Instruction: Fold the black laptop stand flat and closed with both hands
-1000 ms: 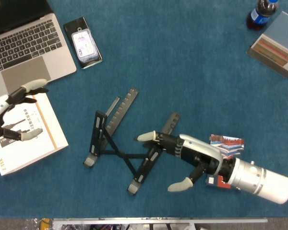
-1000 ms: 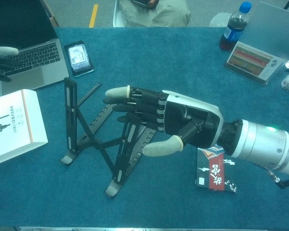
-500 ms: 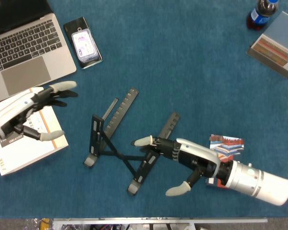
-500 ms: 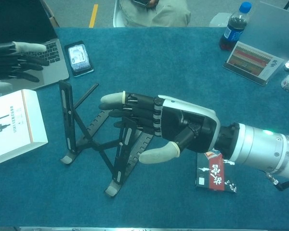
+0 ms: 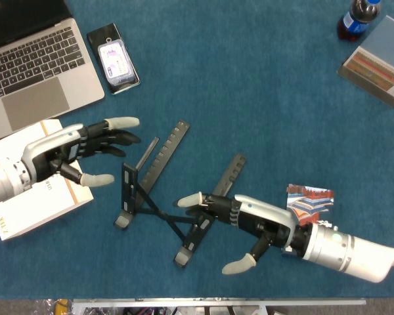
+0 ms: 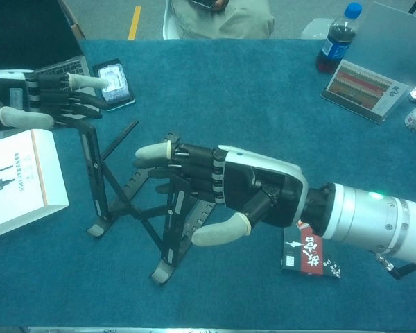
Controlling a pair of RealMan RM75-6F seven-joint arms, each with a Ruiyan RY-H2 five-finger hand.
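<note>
Laptop (image 5: 33,52) cut off at the head view's 10 o'clock corner, screen mostly out of frame. Right hand's fingers are behind the laptop stand's (image 6: 135,208) right leg top in chest view; contact there unclear. Bottle (image 5: 358,16) cropped at 1 o'clock. Booklet (image 6: 310,253) print too small to read.

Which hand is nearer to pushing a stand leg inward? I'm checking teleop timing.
Right. The right hand already has fingers against the laptop stand at its near leg; the left hand is open beside the far leg.
</note>
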